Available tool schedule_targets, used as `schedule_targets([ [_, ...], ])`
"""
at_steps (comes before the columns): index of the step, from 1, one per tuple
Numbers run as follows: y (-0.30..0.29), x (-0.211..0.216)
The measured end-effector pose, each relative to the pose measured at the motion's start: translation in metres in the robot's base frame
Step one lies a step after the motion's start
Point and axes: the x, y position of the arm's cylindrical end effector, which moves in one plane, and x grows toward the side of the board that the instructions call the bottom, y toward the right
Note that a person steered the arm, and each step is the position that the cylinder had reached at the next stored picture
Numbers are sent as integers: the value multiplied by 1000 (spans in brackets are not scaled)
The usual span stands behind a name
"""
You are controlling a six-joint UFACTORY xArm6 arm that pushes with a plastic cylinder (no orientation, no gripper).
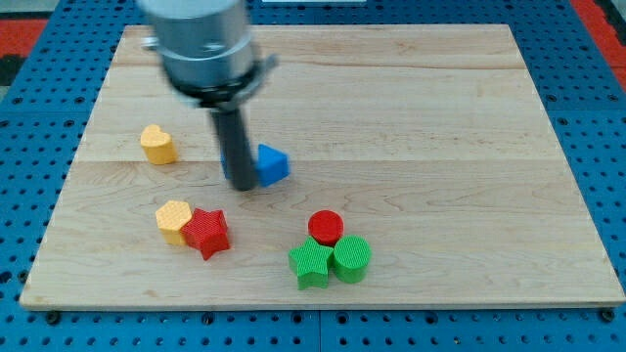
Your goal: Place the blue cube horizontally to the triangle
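A blue block (273, 164) lies left of the board's middle; its visible part looks like a triangle with a pointed right end. My tip (240, 185) rests on the board right against this block's left side, and the dark rod hides the block's left part. A thin blue sliver shows at the rod's left edge; I cannot tell whether it is a separate blue cube.
The wooden board (411, 108) carries a yellow heart (157, 144) at the left, a yellow hexagon (173, 220) touching a red star (206, 233), and a red cylinder (326, 227), a green star (311, 264) and a green cylinder (351, 258) clustered at the bottom.
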Motion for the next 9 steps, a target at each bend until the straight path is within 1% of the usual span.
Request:
schedule_targets([
  [1, 45, -30],
  [2, 29, -29],
  [3, 16, -9],
  [4, -6, 3],
  [6, -109, -2],
  [7, -126, -10],
  [8, -96, -18],
  [9, -47, -20],
])
